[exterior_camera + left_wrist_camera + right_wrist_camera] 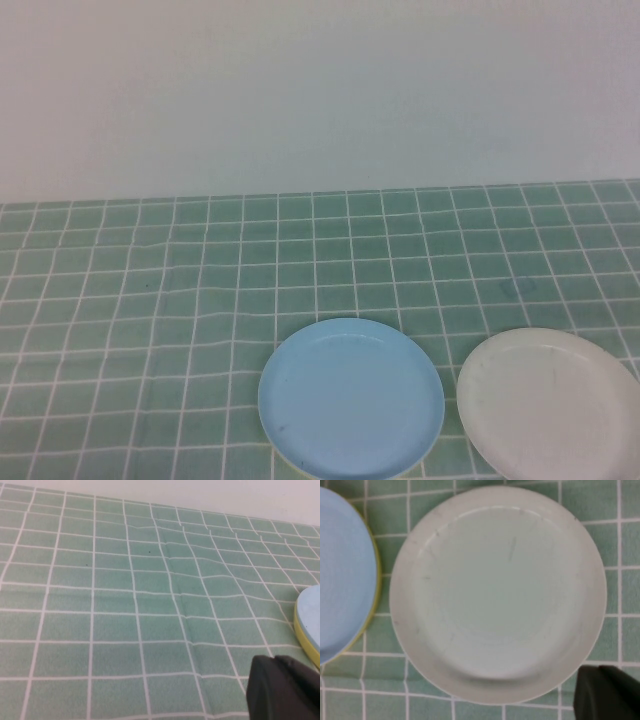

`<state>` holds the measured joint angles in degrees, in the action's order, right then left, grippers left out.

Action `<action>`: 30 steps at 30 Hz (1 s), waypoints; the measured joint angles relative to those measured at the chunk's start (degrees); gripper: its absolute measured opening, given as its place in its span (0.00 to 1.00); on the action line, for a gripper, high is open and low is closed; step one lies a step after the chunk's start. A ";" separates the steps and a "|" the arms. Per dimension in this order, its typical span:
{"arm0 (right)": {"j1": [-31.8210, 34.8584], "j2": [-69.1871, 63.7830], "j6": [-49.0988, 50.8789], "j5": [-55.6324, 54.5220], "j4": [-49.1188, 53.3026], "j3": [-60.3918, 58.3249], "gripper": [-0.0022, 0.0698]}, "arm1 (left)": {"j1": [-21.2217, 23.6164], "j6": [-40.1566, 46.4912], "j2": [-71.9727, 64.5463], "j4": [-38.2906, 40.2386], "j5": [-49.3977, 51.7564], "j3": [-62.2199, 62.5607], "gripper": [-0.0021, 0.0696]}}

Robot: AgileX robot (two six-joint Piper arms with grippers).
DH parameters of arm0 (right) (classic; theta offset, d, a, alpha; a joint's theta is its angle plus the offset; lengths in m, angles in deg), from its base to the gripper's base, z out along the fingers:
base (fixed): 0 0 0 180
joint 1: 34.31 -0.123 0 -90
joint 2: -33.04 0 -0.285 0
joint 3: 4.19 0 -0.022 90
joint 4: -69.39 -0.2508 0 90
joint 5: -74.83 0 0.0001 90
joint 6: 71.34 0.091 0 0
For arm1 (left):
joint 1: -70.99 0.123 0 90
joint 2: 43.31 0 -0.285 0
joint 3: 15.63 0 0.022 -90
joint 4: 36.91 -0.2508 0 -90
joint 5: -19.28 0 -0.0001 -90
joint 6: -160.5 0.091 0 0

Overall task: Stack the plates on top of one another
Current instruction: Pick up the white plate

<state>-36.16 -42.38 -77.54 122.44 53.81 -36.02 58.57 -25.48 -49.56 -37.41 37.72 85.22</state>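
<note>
Looking down from the high view, the light blue plate [351, 398] sits near the front edge of the tabletop [200, 300], which is covered in a green cloth with a white grid. A thin yellow rim peeps out under its near edge, so the yellow plate [290, 462] lies beneath it. The white plate [548, 405] lies flat just to the robot's right of that pair, apart from it by a narrow strip of cloth. Neither arm shows in this view.

In the left wrist view, the left claw [282, 687] appears only as a dark tip at a corner of the picture, its fingers closed together and holding nothing. It hangs over bare cloth, near the stacked pair but not touching it. The blue plate's edge [310, 611] shows at the side with the yellow plate [306, 639] directly under it, their rims matched.

In the right wrist view, the right claw [607, 692] is likewise a dark tip at a corner, fingers shut and empty. It hangs well above the table, clear of the rim of the white plate [497, 592], which fills most of the picture, seen from straight above. The blue plate [342, 575] with the yellow rim [374, 602] under it lies just beside the white one, a sliver of cloth between them
</note>
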 joint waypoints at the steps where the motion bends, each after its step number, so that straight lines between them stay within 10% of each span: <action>1: 0.00 -1.13 0.00 -0.15 0.00 0.00 0.03 | 0.00 0.00 0.00 0.00 0.00 0.00 0.03; 14: 0.00 -12.45 1.86 -6.58 4.04 0.13 0.33 | 0.00 0.00 0.00 0.00 0.00 0.00 0.03; 30: 0.00 -26.84 1.86 -12.42 4.04 0.52 0.37 | 0.00 0.00 0.00 0.00 0.00 0.00 0.03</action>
<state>-36.16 -69.22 -75.68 110.02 57.84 -35.50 58.57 -25.48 -49.56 -37.41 37.72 85.22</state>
